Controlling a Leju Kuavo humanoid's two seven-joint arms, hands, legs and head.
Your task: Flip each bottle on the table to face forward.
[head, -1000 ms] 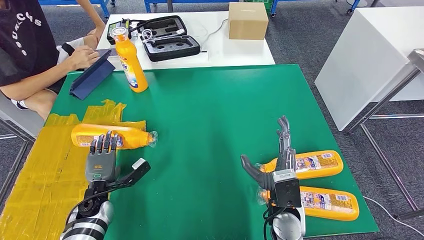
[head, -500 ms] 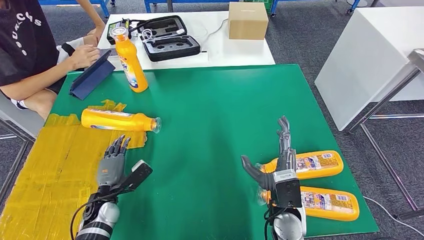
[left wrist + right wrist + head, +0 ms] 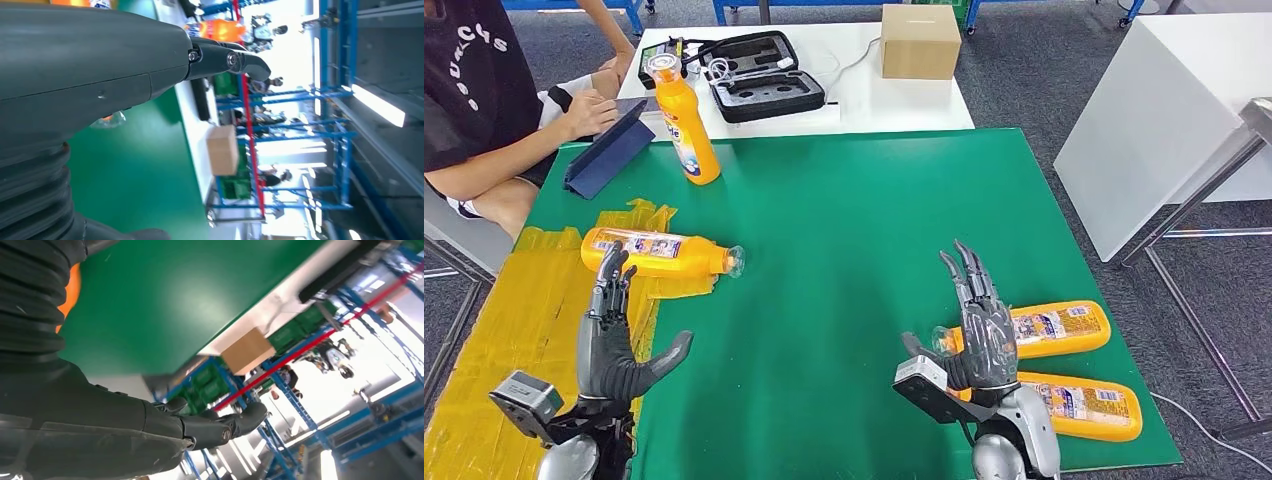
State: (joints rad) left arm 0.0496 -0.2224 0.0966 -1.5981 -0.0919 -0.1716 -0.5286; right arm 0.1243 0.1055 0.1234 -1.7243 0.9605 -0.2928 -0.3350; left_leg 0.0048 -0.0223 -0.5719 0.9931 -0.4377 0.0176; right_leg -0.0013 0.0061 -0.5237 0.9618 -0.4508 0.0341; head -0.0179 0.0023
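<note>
Head view: left hand (image 3: 616, 345) released, fingers spread, just short of the lying bottle (image 3: 656, 252) on the yellow tape (image 3: 514, 330), label up. Right hand (image 3: 980, 335) also empty, raised beside two lying bottles (image 3: 1049, 326), apparently lining up a grab.

Glossy plastic bottle (image 3: 656, 251); matt green table (image 3: 844, 220); cardboard box (image 3: 919, 41).

4 orange bottles — 1 upright (image 3: 682, 118), 3 lying (image 3: 656, 251) (image 3: 1049, 327) (image 3: 1079, 406) — on green table (image 3: 854, 220).
</note>
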